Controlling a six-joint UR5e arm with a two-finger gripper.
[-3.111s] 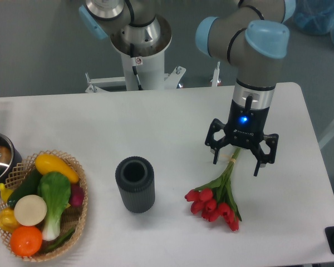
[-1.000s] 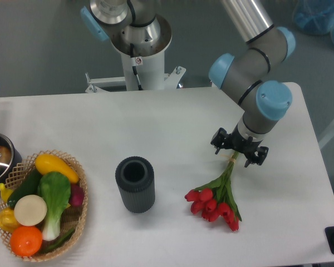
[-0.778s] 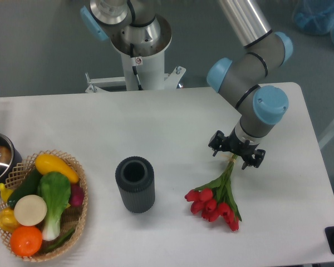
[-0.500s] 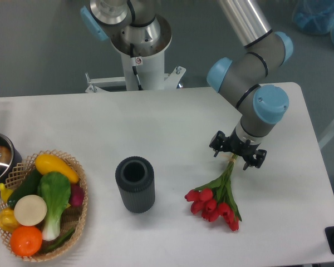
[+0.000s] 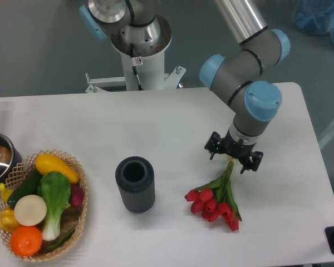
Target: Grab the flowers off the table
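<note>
Fingers [image 5: 234, 162] spread either side of the stem end of the flowers [image 5: 216, 201] lying on the table [image 5: 156, 122].

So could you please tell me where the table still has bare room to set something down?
The table is bare along the back edge, between the basket and the dark vase, and right of the flowers. It is crowded at the left edge, and where the gripper hangs over the stems.

No legible text, label, brand or number anywhere.
</note>
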